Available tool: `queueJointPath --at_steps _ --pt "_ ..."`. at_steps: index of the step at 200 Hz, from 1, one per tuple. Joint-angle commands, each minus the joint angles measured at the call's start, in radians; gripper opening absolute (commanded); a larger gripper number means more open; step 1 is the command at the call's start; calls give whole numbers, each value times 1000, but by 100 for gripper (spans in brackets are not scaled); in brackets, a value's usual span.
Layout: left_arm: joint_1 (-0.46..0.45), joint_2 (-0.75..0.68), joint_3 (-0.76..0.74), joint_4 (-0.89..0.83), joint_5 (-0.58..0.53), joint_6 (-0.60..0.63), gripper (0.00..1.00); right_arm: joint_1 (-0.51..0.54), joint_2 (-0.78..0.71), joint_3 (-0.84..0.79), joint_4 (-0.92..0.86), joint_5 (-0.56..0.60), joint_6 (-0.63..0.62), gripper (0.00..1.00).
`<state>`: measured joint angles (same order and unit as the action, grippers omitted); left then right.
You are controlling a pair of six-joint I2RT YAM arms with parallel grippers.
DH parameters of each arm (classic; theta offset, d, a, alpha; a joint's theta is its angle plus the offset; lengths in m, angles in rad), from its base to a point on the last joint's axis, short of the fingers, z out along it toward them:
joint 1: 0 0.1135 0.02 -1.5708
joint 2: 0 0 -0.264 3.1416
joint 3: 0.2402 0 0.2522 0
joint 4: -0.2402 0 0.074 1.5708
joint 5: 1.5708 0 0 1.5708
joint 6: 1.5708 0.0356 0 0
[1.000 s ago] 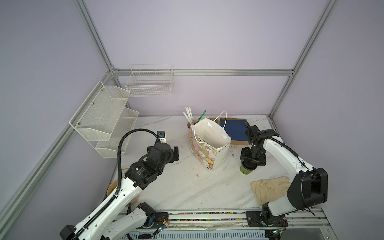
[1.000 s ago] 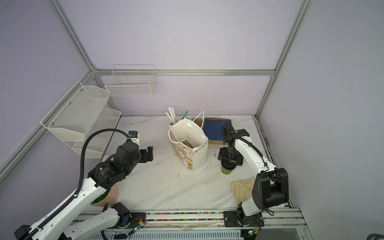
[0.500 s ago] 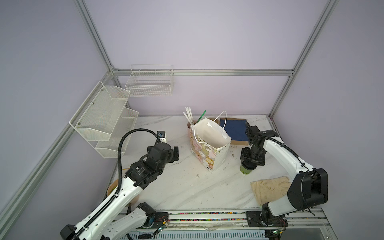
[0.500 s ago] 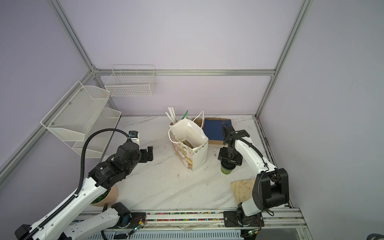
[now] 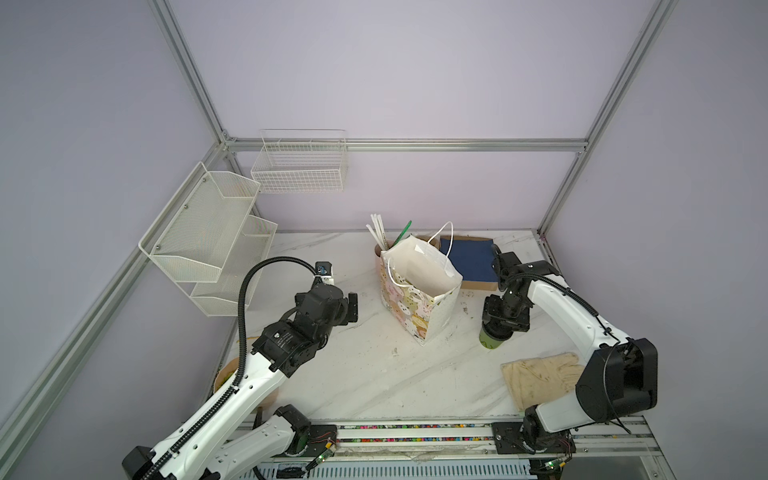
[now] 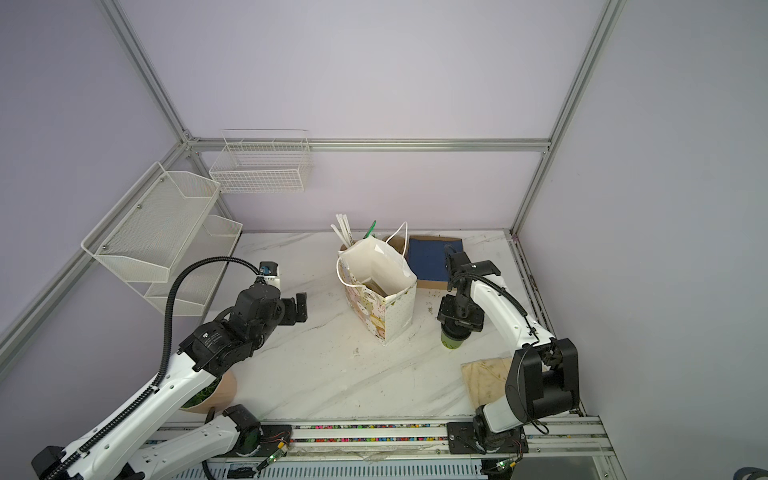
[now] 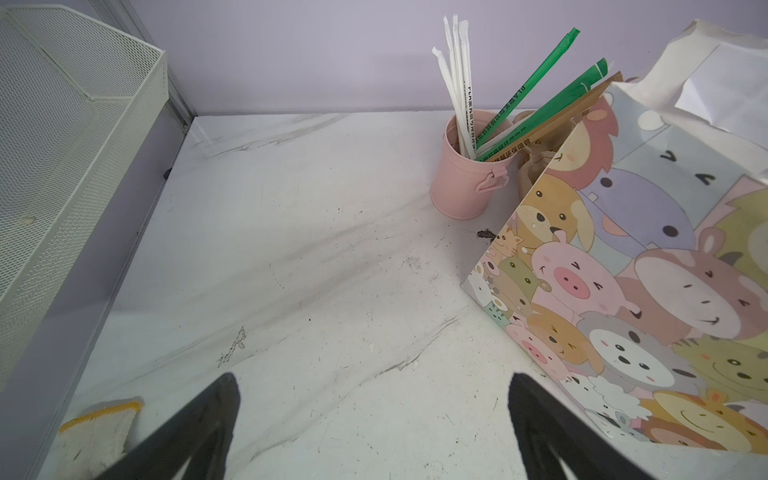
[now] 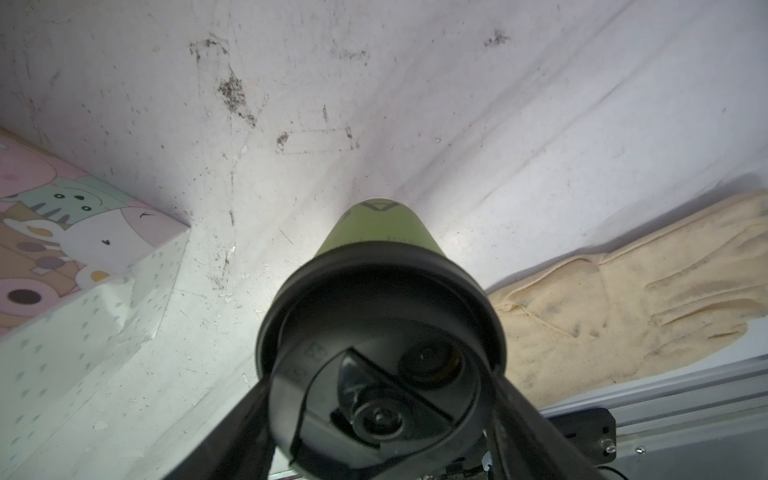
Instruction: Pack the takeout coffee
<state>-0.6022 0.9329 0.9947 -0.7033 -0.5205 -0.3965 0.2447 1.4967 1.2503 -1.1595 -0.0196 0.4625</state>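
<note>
The takeout coffee (image 5: 490,338) (image 6: 452,340) is an olive-green paper cup with a black lid, standing upright on the marble table to the right of the gift bag. My right gripper (image 5: 500,322) (image 6: 457,322) points straight down over it. In the right wrist view its fingers flank the lid of the cup (image 8: 376,226); the gripper (image 8: 380,378) has its tips hidden under the lid rim, so contact does not show. The cartoon-animal paper bag (image 5: 415,316) (image 7: 644,270) stands open. My left gripper (image 5: 353,307) (image 7: 374,386) hovers open and empty left of the bag.
A pink mug (image 7: 461,187) with straws stands behind the bag. A cream glove (image 5: 540,374) (image 8: 623,291) lies near the front right edge. A blue board (image 5: 471,259) lies at the back. White mesh racks (image 5: 208,232) hang on the left wall. A plant pot (image 6: 212,392) sits under the left arm.
The right gripper's jaws have drawn closer around the cup. The cup still stands in the same spot, and the left arm has barely moved.
</note>
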Motion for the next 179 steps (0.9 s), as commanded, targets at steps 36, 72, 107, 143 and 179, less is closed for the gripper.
queueJointPath --at_steps 36,72,107,143,179 --pt "4 3 -3 5 -14 24 100 -5 -50 15 -26 32 8 71" --pt "4 6 -2 6 -10 20 100 -3 -81 29 -42 54 2 69" --pt "4 6 -2 5 -9 18 100 -2 -118 46 -43 97 -24 69" --pt "4 7 -1 5 -12 18 100 -2 -172 88 -58 130 -28 69" --pt "4 7 -1 5 -13 20 100 -1 -197 154 -80 127 -31 69"
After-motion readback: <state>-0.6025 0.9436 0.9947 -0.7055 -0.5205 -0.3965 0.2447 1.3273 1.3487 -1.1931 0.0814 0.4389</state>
